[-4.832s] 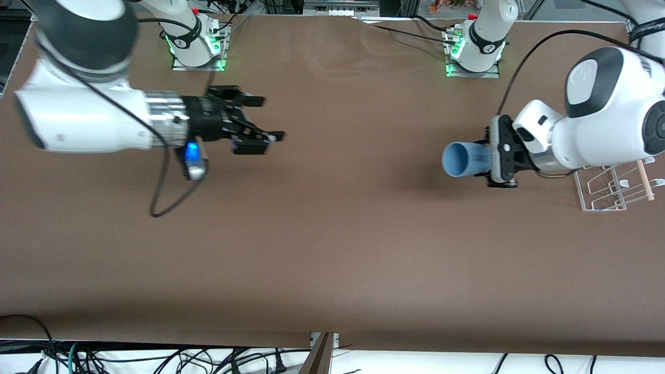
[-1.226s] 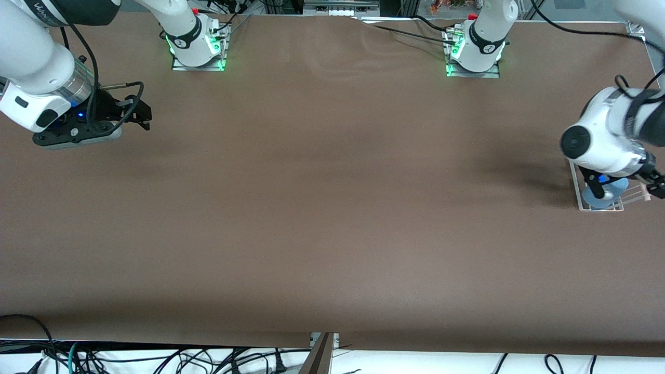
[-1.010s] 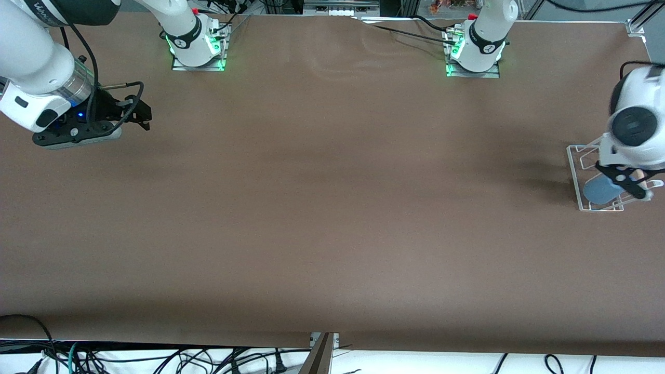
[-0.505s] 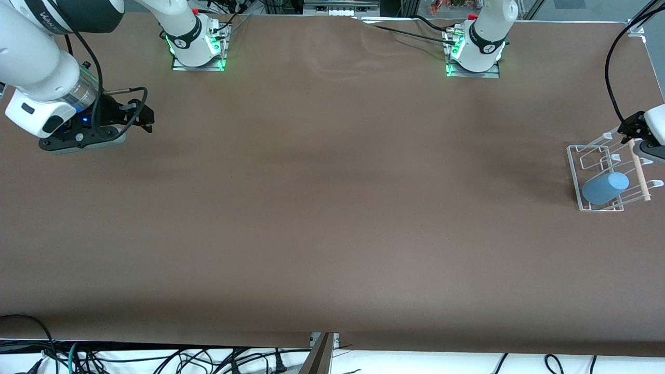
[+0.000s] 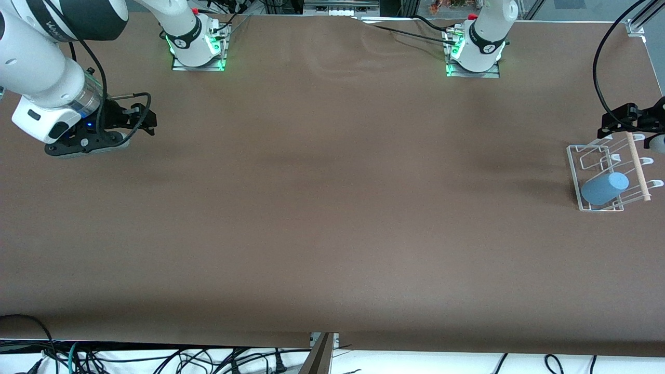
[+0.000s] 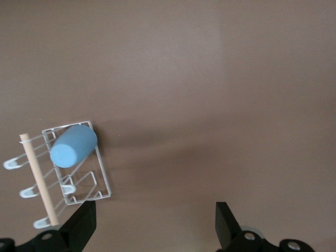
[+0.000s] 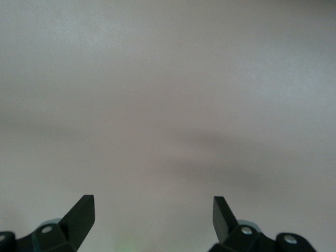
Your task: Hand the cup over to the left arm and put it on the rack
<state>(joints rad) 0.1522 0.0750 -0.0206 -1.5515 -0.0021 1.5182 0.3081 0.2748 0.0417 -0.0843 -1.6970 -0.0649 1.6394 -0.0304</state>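
The light-blue cup rests tilted on the rack, at the rack's end nearer the front camera, closed base up. No gripper touches it. The rack's wooden dowel lies beside the cup. My left gripper is open and empty, up in the air over the rack's end nearest the bases. In the left wrist view the cup, rack and dowel lie below the open gripper. My right gripper is open and empty over the right arm's end of the table, and its wrist view shows only bare table.
The brown table carries only the rack, which stands close to the table's edge at the left arm's end. The two arm bases stand along the table's edge farthest from the front camera. A black cable hangs above the rack.
My left gripper has let go of the cup on the rack, opened and lifted away toward the bases' side. My right arm has moved well aside and a little lower.
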